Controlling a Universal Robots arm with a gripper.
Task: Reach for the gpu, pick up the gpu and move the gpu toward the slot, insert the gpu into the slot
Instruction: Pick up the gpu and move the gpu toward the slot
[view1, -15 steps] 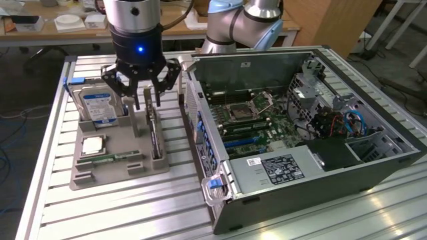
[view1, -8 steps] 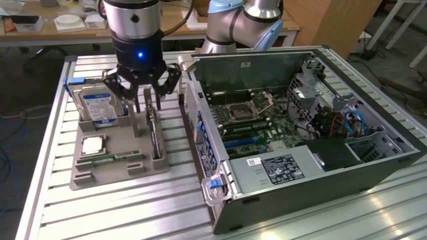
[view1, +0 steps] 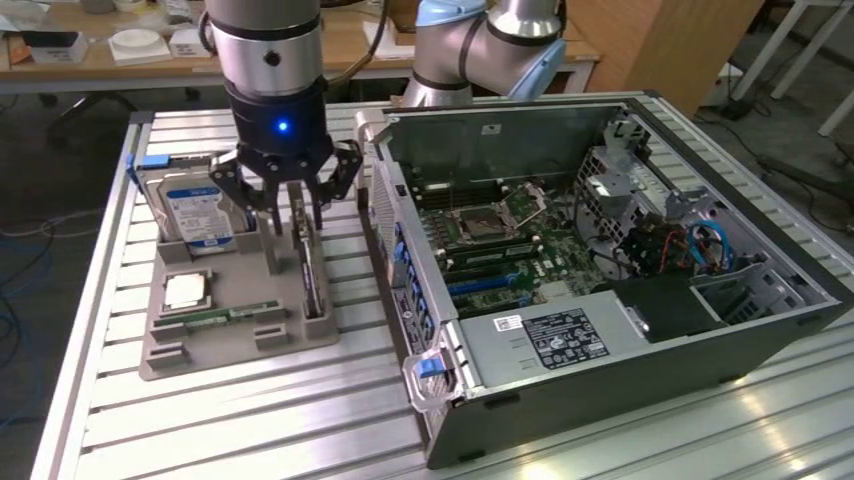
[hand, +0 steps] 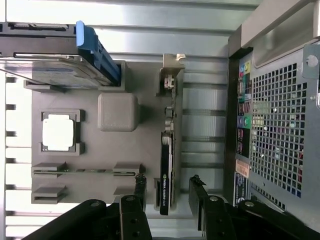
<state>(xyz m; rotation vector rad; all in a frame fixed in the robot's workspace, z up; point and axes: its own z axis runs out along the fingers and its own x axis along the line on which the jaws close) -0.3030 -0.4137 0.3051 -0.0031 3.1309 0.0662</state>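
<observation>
Black multi-finger gripper (view1: 296, 212) hangs with its jaws spread wide and holds nothing. Its fingers (hand: 141, 186) stand on both sides of the gpu (view1: 310, 272), a thin dark card standing on its edge in the grey plastic holder tray (view1: 227, 335). I judge the reaching step is nearly complete. A good grip calls for fingers centred on the thin edge. The slot (view1: 478, 285), a long narrow strip on the green motherboard (view1: 534, 240), is well apart.

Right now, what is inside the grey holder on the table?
In the grey holder: the gpu on edge in a groove, the open tool astride it; a hard drive upright; a square processor; a memory stick. The gpu's lower edge is hidden in the groove.
</observation>
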